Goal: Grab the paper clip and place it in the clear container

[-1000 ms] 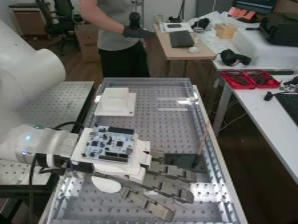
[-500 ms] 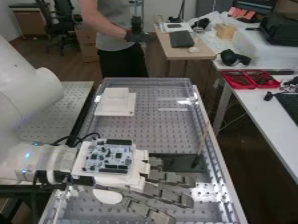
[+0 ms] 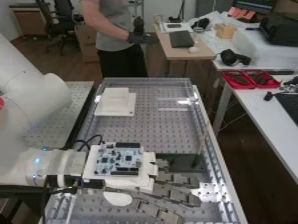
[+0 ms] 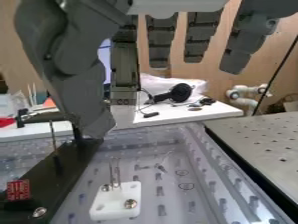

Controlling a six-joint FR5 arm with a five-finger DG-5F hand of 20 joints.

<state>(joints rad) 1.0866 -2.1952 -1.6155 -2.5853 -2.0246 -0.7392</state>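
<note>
While the arm [image 3: 33, 95] reaches in from the high view's left with its wrist about level, the hand [image 3: 148, 181] hangs over the near part of the bench [image 3: 149, 132], its back with the circuit board [image 3: 118, 159] facing up. Its fingers [image 4: 163, 45] are extended and spread, the thumb [image 4: 73, 80] well apart from them, and I see nothing clamped between. Compared with the earlier frames, the hand has mainly come down a little, and the board has turned slightly straighter. Near the hand lies a black plate [image 3: 179, 162] with a thin stick [image 4: 54, 142] standing at it. Beside the plate, a small white block [image 4: 116, 201] carries two thin upright wires [image 4: 118, 172]. Two faint oval outlines [image 4: 187, 186] show on the bench close by; whether either is the paper clip, I cannot tell. Farther off, toward the far end, sits a stepped white block [image 3: 116, 102].
</note>
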